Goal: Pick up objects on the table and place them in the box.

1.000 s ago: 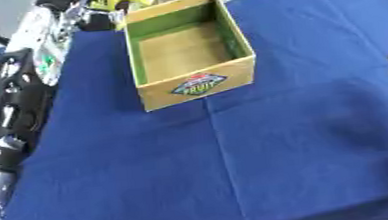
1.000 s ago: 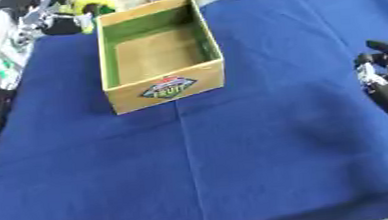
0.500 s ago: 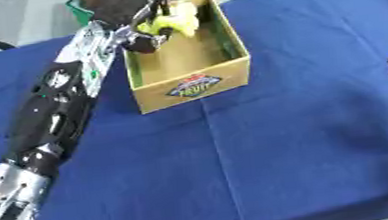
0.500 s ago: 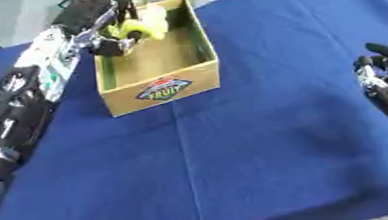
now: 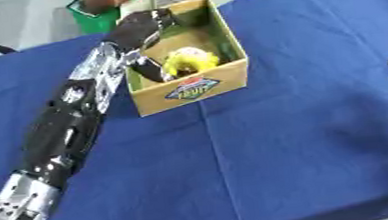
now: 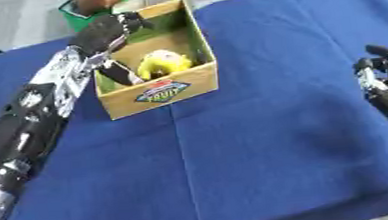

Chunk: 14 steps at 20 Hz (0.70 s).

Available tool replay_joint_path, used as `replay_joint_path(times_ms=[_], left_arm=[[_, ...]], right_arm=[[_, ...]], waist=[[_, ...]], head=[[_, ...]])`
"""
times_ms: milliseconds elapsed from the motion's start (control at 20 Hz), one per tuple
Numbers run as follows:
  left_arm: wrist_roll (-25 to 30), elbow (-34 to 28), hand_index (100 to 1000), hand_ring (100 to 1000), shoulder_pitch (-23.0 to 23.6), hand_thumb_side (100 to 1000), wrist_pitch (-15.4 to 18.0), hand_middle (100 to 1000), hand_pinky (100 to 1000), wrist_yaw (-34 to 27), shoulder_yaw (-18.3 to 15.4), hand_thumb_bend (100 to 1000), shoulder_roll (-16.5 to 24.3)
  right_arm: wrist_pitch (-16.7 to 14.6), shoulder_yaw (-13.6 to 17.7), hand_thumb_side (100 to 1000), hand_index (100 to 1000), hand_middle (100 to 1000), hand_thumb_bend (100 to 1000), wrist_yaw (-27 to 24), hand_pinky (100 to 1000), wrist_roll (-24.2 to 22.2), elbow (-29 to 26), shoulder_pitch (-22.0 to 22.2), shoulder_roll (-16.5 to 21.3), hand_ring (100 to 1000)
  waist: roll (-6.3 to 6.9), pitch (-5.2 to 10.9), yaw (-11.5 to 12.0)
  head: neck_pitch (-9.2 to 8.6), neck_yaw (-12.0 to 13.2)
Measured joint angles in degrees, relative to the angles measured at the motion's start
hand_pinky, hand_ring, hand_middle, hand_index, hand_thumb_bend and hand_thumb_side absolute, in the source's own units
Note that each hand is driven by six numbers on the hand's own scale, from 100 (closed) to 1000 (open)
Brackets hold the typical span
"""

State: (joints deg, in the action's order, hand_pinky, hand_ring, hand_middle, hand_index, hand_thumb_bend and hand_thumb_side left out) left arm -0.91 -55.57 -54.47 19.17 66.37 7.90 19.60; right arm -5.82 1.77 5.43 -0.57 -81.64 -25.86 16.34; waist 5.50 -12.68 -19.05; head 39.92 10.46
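The left hand (image 5: 142,28) was held over the cardboard box (image 5: 227,76), its fingers open. A yellow object (image 5: 189,60) lay inside. The box could be dragged if the wall were caught on withdrawal.

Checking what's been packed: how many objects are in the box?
1 visible: a yellow object in the box, near its front wall. The left robot hand may hide others.

- A box (image 5: 197,85) stands just left of centre on the table (image 5: 279,139), with a fruit (image 5: 189,60) inside, toward its near wall.
- The left hand (image 5: 142,27) is over the box's far left rim.
- The right hand (image 6: 387,85) rests at the right edge.
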Motion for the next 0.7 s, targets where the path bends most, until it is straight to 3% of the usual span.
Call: replay_joint_path(times_ms=[150,250,400,500,700], left_arm=[[-0.51,-2.75,821,669,0.25,360,-0.50,701,675,-4.82,-0.94,1000,0.22],[-1.30,-6.12,801,634,1.25,400,-1.29,664,644,-11.52,-1.59,1000,1.14],[-2.65,-12.96,779,609,3.91,422,-3.77,629,614,-25.73,-3.06,1000,3.65],[-3.50,-17.89,768,595,6.52,456,-6.31,614,594,-36.08,-4.29,905,5.63],[-6.41,-25.93,758,581,14.99,432,-11.90,597,569,-53.15,-8.55,833,8.59]], right_arm=[[0.02,0.11,552,890,649,100,0.00,745,0.07,-0.01,0.19,0.00,895],[0.05,0.38,552,890,649,100,0.00,745,0.21,-0.05,0.22,0.00,895],[0.09,0.72,551,890,649,100,0.01,746,0.42,-0.21,0.36,0.00,895],[0.17,0.94,552,890,649,100,0.03,746,0.61,-0.39,0.55,0.02,894],[0.23,1.44,552,890,649,100,0.09,746,1.11,-0.77,0.67,0.03,894]], waist=[[0.00,0.00,0.57],[0.00,0.01,1.34],[-0.02,0.04,2.95],[-0.11,0.08,3.99],[-0.30,0.18,6.21]], head=[[-0.18,-0.09],[-0.19,-0.39],[-0.19,-1.09],[-0.19,-1.55],[-0.19,-2.23]])
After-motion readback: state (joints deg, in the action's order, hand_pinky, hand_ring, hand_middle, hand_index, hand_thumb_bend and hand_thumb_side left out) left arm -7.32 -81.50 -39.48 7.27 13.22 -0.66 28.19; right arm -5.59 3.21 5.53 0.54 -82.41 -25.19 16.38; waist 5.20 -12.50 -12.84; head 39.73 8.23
